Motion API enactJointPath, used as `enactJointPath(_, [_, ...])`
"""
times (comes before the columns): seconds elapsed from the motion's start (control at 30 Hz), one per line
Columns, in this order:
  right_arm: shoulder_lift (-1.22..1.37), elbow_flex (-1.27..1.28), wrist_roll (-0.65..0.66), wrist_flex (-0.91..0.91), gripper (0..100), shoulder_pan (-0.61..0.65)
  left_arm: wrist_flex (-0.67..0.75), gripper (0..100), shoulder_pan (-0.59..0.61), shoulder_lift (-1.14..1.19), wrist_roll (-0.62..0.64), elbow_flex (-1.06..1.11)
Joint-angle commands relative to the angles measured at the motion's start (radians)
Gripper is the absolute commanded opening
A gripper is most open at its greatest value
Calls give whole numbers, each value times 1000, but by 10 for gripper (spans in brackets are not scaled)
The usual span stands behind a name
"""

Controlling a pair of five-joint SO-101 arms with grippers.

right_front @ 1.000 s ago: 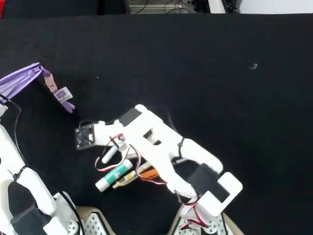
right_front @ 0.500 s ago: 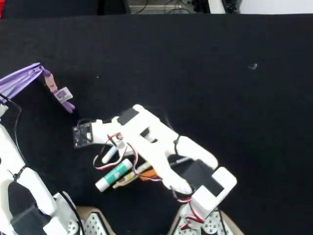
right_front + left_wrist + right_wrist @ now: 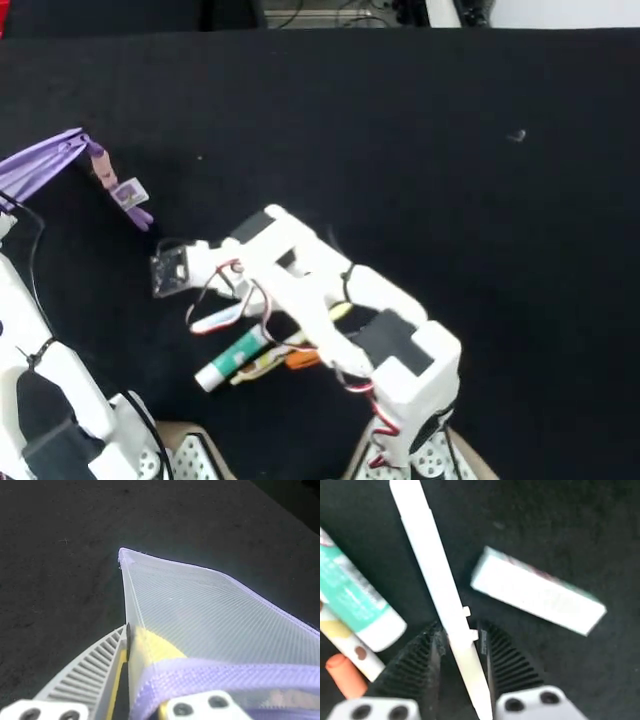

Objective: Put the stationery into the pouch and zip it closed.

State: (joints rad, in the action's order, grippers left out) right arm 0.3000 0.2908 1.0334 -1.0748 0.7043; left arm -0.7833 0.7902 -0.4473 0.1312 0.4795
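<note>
You've got the right gripper point(image 3: 461, 635) pinching the white pen point(image 3: 427, 555) beside the glue stick point(image 3: 355, 605) — with its long end overhanging, it could swivel or slip out before reaching the pouch point(image 3: 40, 160), clamped in the left gripper point(image 3: 129, 650) well apart.

White pen point(image 3: 215, 320) in right jaws now at a flatter slant.

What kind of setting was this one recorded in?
Likely a robot test bench: a table draped in black cloth, two white desktop arms, the left arm holding a purple-edged mesh pouch, the right arm over a white pen, and cables behind.
</note>
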Motion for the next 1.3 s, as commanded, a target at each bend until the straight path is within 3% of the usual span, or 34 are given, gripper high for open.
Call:
enactJointPath(0.0, [-50,-65,-40,-9,11,-84,26,29,-19,-34,2,-15])
enactJointPath(0.3, [-414,-16,-195,-9,11,-203,15,29,-96,-44,-3,-56])
enactJointPath(0.5, [-685,19,-319,-2,11,-295,-166,29,-246,-34,-3,-213])
enactJointPath(0.67, [-826,71,-516,137,11,-381,-331,29,-435,-34,3,-375])
enactJointPath(0.83, [-963,191,-626,315,11,-405,-446,28,-601,-34,18,-483])
enactJointPath(1.17, [-1244,437,-830,681,11,-400,-456,28,-774,-32,68,-421])
enactJointPath(1.27, [-1288,487,-879,764,11,-400,-454,29,-791,-32,132,-407])
